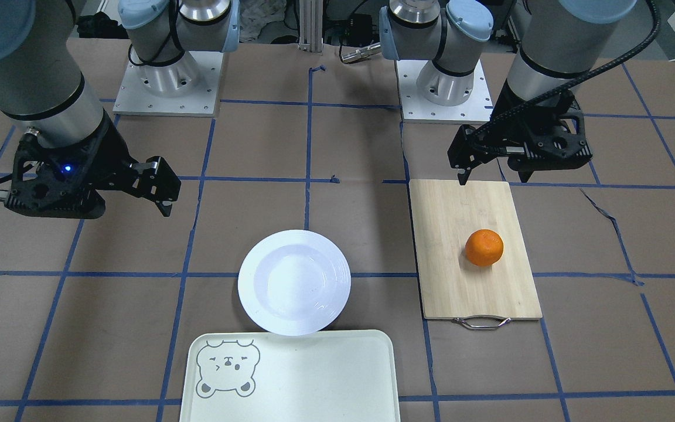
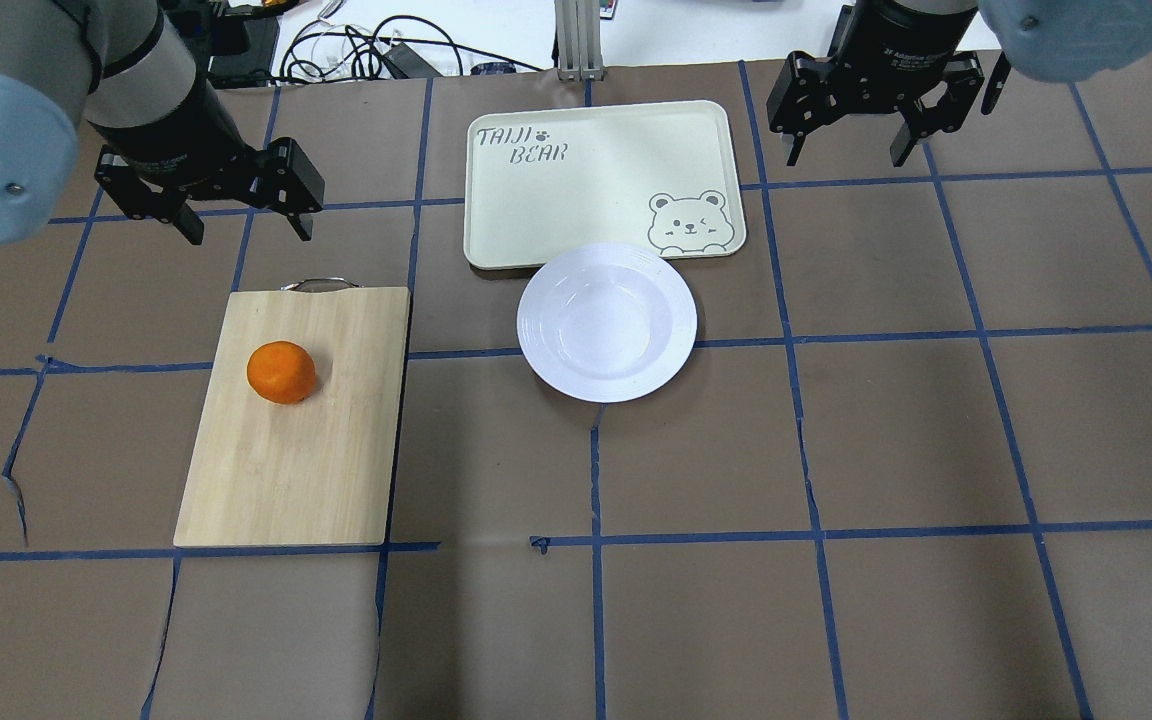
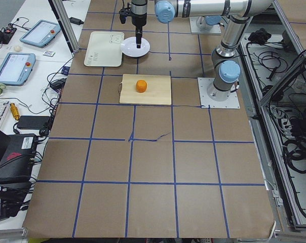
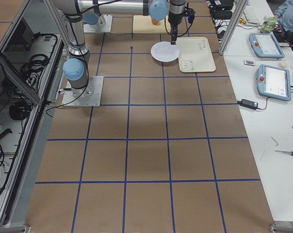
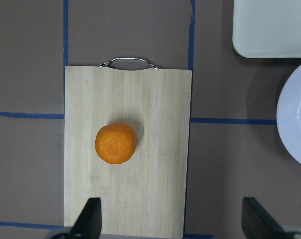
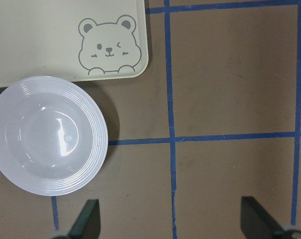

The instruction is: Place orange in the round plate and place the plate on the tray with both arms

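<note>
The orange (image 2: 281, 372) (image 1: 484, 247) (image 5: 115, 143) lies on a bamboo cutting board on the robot's left side. My left gripper (image 2: 250, 232) (image 5: 171, 221) hangs open above the board, holding nothing. The round plate (image 2: 606, 322) (image 1: 294, 282) (image 6: 48, 134) sits empty mid-table, and its far edge overlaps the near rim of the tray (image 2: 596, 190) (image 1: 314, 375) (image 6: 66, 40). The cream tray has a bear face in the corner by the plate. To the right of the tray my right gripper (image 2: 848, 155) (image 6: 171, 221) is also open and empty.
The cutting board (image 2: 296, 450) (image 1: 460, 281) has a metal handle (image 2: 321, 285) pointing away from the robot. Brown paper with a blue tape grid covers the table. The arm bases (image 1: 166, 82) stand at the robot's edge. Cables (image 2: 376, 45) lie beyond the far edge.
</note>
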